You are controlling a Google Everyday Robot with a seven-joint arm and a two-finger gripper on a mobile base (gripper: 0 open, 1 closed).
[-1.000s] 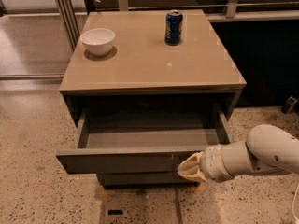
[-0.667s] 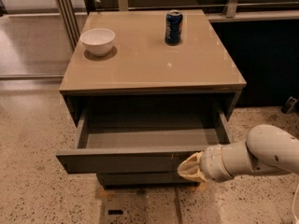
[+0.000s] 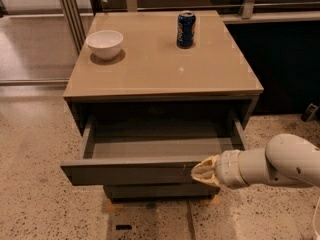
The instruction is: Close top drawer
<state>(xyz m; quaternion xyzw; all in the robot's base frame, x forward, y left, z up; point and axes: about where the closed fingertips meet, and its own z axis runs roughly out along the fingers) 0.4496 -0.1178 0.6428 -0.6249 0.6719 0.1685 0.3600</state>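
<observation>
The top drawer [image 3: 130, 171] of the cabinet stands pulled out. Its dark-grey flat front panel faces me and its plain grey interior [image 3: 160, 141] holds nothing I can see. My gripper [image 3: 201, 172] comes in from the right on a white arm [image 3: 280, 165]. Its pale tip rests against the right part of the drawer's front panel, at the upper edge.
A white bowl [image 3: 105, 44] sits on the tan cabinet top [image 3: 160, 69] at the back left, a blue soda can [image 3: 186, 29] at the back centre. A lower drawer front [image 3: 155, 190] shows under the open one. Speckled floor lies around; a dark wall stands at the right.
The drawer and the gripper stay in nearly the same place; at most a slight shift of the gripper against the panel.
</observation>
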